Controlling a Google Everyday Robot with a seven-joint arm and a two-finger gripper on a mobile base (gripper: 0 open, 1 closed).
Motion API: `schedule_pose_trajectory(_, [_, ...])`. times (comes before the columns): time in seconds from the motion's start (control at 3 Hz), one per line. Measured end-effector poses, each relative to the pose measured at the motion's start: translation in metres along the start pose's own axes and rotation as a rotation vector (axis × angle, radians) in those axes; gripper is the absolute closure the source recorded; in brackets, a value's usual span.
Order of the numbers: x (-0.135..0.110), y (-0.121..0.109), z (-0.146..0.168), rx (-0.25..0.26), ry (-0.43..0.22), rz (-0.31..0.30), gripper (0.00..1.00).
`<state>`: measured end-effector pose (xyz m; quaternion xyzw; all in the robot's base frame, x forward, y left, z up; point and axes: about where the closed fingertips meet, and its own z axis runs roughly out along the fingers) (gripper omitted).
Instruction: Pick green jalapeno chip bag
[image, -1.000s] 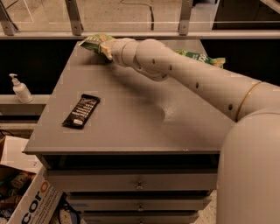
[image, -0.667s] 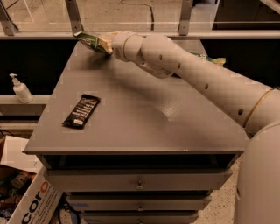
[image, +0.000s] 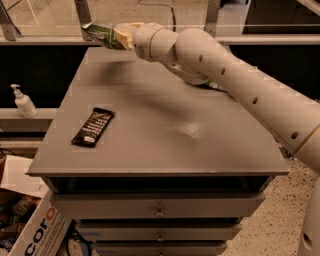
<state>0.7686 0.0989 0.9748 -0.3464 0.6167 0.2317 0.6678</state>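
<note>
The arm sweeps from the right edge of the frame up to the upper left. A second ago it reached low over the far edge of the table; since then it has swung up and slightly rightward. The gripper now sits in the upper left of the frame, above and beyond the table's back edge. Its pale fingers are clamped on one end of the green jalapeno chip bag, which hangs in the air, pointing left, clear of the table top. A second ago the bag was level with the far edge. I judge the pick all but done: the bag is lifted and only has to be kept in the grip.

Below the table top, the drawers are closed, so their contents are hidden. The cardboard box in the lower left corner holds a jumble too unclear to name.

A black snack bar lies untouched on the table's left part. A pump bottle stands on a ledge at the left edge.
</note>
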Motion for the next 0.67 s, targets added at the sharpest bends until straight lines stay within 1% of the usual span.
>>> schedule_pose_trajectory(0.33, [-0.0262,-0.0021,-0.0198,-0.030,-0.054,-0.004,1.00])
schedule_pose_trajectory(0.67, [-0.0263,-0.0020,-0.0199,-0.030,-0.054,-0.004,1.00])
